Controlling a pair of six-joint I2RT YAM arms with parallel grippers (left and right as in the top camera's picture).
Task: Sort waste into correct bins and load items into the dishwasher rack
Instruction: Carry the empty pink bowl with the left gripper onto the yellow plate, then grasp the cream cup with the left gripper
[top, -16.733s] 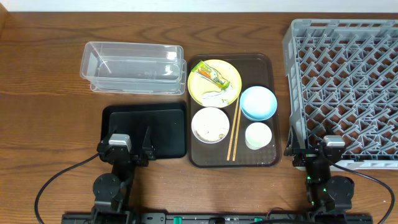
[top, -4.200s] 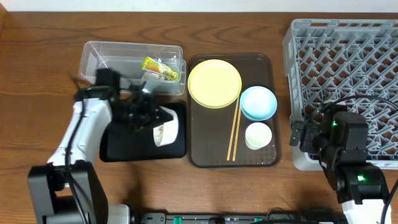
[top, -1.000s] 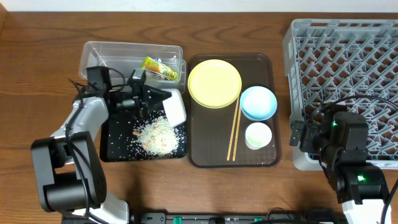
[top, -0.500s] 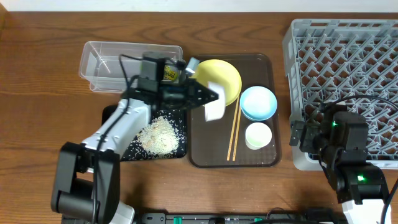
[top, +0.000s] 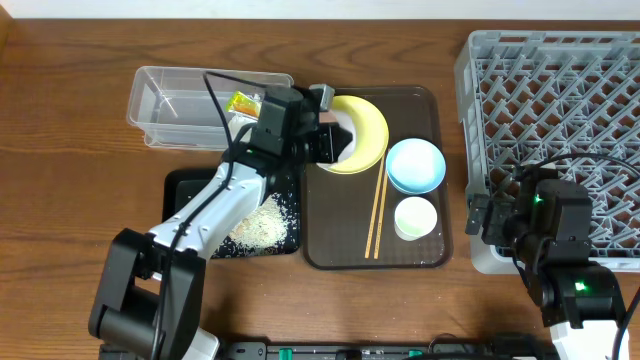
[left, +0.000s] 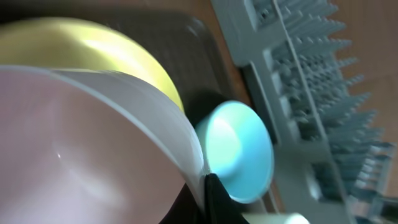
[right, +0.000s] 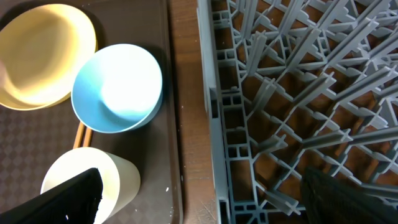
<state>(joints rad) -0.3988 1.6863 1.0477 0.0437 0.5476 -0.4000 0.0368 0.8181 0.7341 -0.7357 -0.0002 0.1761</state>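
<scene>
1. Moved since 0.5 s ago: the left gripper (top: 320, 140) has swung the white-pinkish bowl (left: 81, 155) further up the brown serving tray (top: 340, 230). It is now over that tray's upper-left corner, above the yellow plate (top: 368, 135).
2. Claw state, left: the wrist view shows both dark fingertips (left: 214, 198), one on each side of the bowl's rim. I judge it pinched closed on the rim, with the bowl tilted and carried in the air.
3. The bowl's inside looks bare. The rice scraps (top: 255, 222) lie heaped in the black tray (top: 185, 190), just left of the serving tray.
4. The snack wrapper (top: 244, 102) is in the clear tub (top: 165, 100), beyond the serving tray's upper-left corner.
5. Meaning: waste sorting looks done or nearly so, and the emptied bowl is headed toward the yellow plate on the serving tray.
6. On the serving tray: the blue bowl (top: 415, 165), the white cup (top: 415, 218) and the chopsticks (top: 377, 210). None is loaded yet.
7. The right gripper (right: 200, 180) is spread wide and empty over the dishwasher rack's lower-left edge, right of the cup.
</scene>
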